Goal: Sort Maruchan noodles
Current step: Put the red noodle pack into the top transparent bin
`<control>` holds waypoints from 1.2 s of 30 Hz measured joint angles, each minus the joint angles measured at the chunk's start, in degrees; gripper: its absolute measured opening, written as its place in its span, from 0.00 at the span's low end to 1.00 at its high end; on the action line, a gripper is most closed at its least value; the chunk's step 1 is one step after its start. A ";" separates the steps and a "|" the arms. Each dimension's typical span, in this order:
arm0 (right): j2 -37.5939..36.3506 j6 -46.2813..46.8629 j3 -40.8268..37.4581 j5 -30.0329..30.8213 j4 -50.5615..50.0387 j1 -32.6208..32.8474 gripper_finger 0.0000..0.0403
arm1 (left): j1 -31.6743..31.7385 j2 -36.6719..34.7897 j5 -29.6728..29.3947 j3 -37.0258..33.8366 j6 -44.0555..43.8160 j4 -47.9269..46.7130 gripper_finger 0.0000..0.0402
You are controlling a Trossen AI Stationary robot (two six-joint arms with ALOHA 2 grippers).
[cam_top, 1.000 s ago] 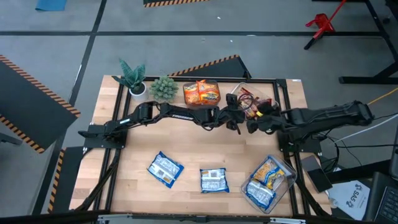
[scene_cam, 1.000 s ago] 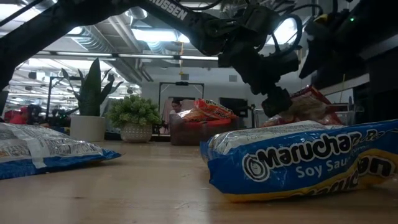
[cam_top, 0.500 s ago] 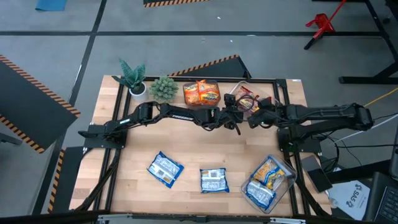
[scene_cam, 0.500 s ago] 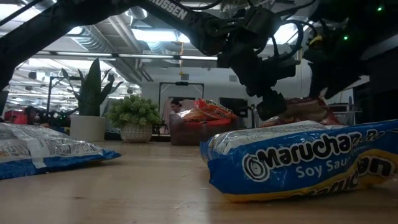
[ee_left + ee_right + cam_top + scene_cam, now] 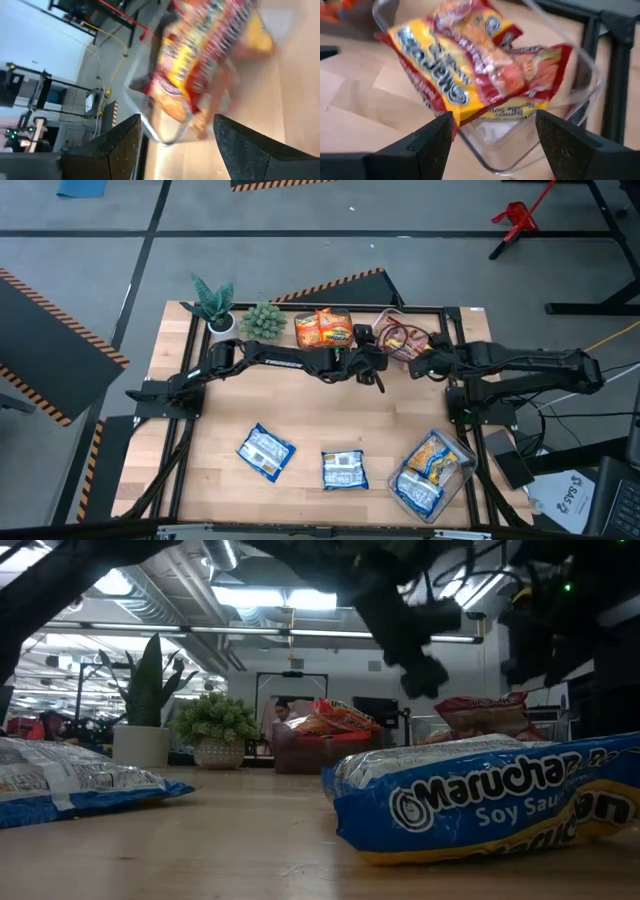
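left tool [image 5: 372, 366] agape, right tool [image 5: 420, 363] agape

Both arms are dark, near-black, built of slim tubular links joined by bulkier rounded joint housings. The left arm [image 5: 280, 360] carries white lettering along its forearm link. The right arm [image 5: 530, 365] has the same matte black finish, with thin dark cables looped near its wrist. A small green light glows on one housing in the low view. Each wrist view shows two broad, black, finely textured fingers [image 5: 430, 145] with angular tips.
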 joint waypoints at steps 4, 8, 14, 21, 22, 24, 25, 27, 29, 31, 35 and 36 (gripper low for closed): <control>-1.45 -3.49 3.94 0.31 2.89 0.04 0.67 | -0.36 -4.17 1.34 0.07 -5.22 -4.46 0.61; -2.11 -15.10 4.82 -5.59 17.78 0.00 0.67 | -0.48 -9.04 5.95 0.04 -11.03 -11.12 0.61; 2.76 -22.14 4.58 -6.84 20.18 -0.07 0.67 | -0.42 -18.43 13.95 0.09 -19.84 -24.44 0.61; 12.03 -26.32 4.58 -7.08 19.71 -3.43 0.67 | -0.59 -26.85 17.64 0.07 -26.88 -31.11 0.61; 13.19 -27.00 4.58 -6.87 19.81 -4.60 0.67 | -0.59 -27.41 17.61 0.07 -27.33 -31.15 0.61; 15.14 -27.32 4.58 -6.97 19.03 -6.97 0.67 | -0.59 -28.32 17.62 0.06 -28.22 -31.05 0.61; 15.98 -27.04 4.58 -6.90 18.54 -8.12 0.67 | -0.59 -28.72 17.62 0.04 -28.41 -31.72 0.61; 17.13 -25.55 4.58 -6.80 17.27 -10.41 0.67 | -0.59 -29.10 17.60 0.06 -29.26 -31.92 0.61; 17.96 -24.19 4.58 -6.58 14.80 -12.60 0.67 | -0.59 -29.07 17.83 0.05 -29.97 -33.72 0.61; 18.81 -23.81 4.58 -6.94 12.47 -14.42 0.67 | -0.81 -28.96 18.34 0.04 -30.90 -35.99 0.61; 18.48 -22.98 4.58 -6.82 10.30 -15.90 0.67 | -1.28 -28.96 18.28 0.04 -31.42 -39.54 0.61; 17.92 -22.33 4.60 -6.17 9.48 -15.86 0.67 | -1.45 -28.93 18.12 0.04 -31.42 -39.88 0.61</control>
